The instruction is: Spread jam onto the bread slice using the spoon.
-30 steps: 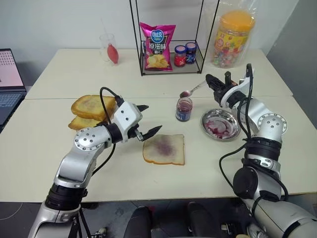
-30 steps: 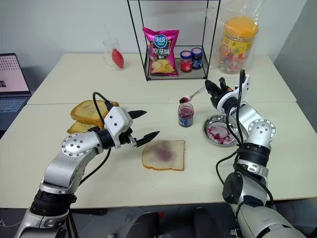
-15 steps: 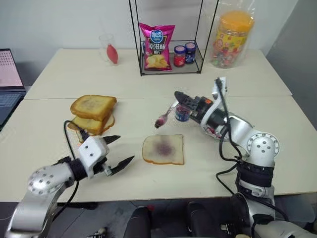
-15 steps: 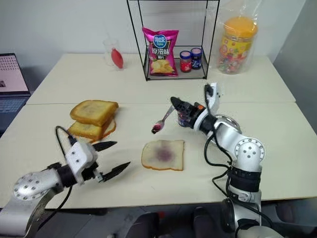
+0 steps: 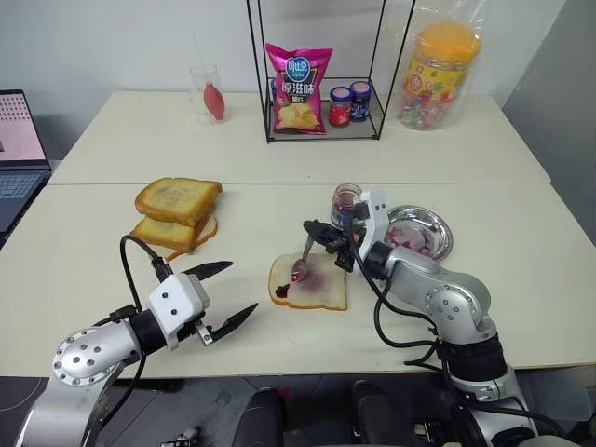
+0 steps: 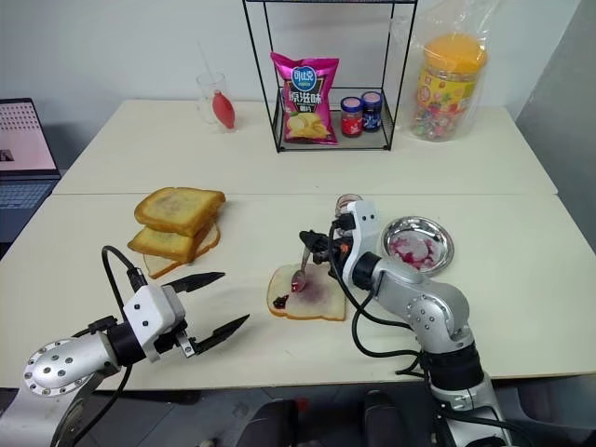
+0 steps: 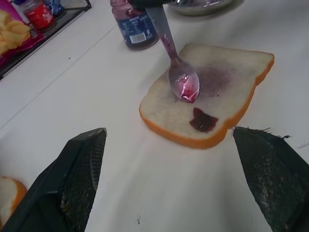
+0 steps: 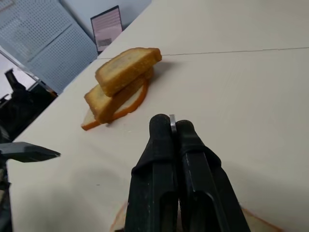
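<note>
The bread slice lies flat on the pale bench, near its front middle, with a faint purple smear at its centre and a dark blob of jam close to the edge nearest the left arm. The spoon slants down onto the slice, its bowl resting on the crumb and glistening with red jam. Its handle runs up into the right gripper, whose jaws are clamped together on the spoon; the right wrist view shows the two black fingers pressed tight with a sliver of metal between their tips.

Just behind the slice, beside the right wrist, stands the small clear jam jar, partly hidden by the arm. The round steel dish, smeared with purple, sits to the right of the jar.

The left gripper hangs above the bench to the left of the slice, apart from it, its jaws spread wide and holding nothing.

A stack of golden toasted slices lies further left. At the back, a wire rack holds a pink crisp bag and two small labelled jars; a big candy jar with an orange lid stands right of it, a clear cup to its left. A laptop sits at the far left edge.
</note>
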Robot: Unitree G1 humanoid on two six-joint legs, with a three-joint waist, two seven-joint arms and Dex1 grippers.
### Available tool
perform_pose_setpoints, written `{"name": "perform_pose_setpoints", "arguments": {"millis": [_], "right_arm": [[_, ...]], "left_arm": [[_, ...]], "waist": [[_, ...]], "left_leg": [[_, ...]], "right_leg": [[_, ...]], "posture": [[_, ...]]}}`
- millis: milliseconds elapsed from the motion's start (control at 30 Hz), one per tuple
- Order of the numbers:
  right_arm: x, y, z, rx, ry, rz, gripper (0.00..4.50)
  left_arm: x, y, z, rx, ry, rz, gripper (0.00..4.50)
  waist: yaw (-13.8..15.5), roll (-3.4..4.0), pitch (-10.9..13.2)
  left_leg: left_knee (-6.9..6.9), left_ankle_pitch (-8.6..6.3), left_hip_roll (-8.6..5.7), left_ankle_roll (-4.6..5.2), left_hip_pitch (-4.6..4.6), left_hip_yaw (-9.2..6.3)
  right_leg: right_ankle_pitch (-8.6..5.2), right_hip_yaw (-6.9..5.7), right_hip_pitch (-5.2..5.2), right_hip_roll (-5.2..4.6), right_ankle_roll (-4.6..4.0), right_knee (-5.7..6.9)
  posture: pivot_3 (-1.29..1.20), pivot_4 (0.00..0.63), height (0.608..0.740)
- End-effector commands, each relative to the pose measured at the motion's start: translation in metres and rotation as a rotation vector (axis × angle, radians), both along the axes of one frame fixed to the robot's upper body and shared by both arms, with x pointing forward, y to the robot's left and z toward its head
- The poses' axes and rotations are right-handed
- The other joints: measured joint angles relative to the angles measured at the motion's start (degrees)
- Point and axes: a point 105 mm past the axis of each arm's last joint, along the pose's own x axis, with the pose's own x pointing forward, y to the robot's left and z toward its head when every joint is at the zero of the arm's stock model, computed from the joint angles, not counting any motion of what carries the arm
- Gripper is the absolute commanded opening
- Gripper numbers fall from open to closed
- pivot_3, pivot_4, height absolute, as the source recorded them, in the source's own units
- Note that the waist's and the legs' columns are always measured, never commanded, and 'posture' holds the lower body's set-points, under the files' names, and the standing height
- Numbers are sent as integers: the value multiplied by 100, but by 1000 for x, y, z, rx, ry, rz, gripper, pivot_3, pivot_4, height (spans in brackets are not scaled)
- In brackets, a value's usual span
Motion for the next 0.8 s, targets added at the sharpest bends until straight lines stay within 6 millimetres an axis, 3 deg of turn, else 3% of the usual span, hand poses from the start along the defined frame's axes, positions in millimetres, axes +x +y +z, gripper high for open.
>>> {"name": "perform_pose_setpoints", "arguments": {"millis": [33, 200, 333, 633, 800], "right_arm": [[2, -18, 16, -35, -120, -60, 14], [-2, -28, 33, -37, -183, -69, 14], [-15, -16, 42, 64, -118, 38, 14], [-10, 18, 14, 139, 43, 77, 14], [-6, 24, 5, 165, 98, 84, 14]], "left_arm": [[-1, -4, 2, 2, -32, -29, 4366], [-2, 4, -5, 29, -31, -34, 4366], [-5, 11, -11, 57, -22, -42, 4366], [-6, 5, -7, 5, 16, -52, 4366], [-9, 4, -3, -29, 70, -52, 4366]], "waist": [[5, 0, 0], [9, -1, 0], [3, -1, -1], [-6, -5, -3], [-5, -6, -3]], "left_leg": [[0, 0, 0, 0, 0, 0], [5, 0, -3, 0, 2, 1], [3, 0, 2, 0, 2, -1], [3, 0, 43, 0, 4, 0], [1, 0, 53, 0, 6, -1]], "right_leg": [[0, 0, 0, 0, 1, 0], [-2, 2, 3, -2, 7, 1], [-3, -1, 2, 1, 2, 4], [-1, -2, 0, 30, -6, 5], [2, -1, -3, 55, -15, 6]], "posture": [[0, 150, 740], [0, 150, 740], [0, 150, 740], [0, 150, 740], [0, 150, 740]]}}
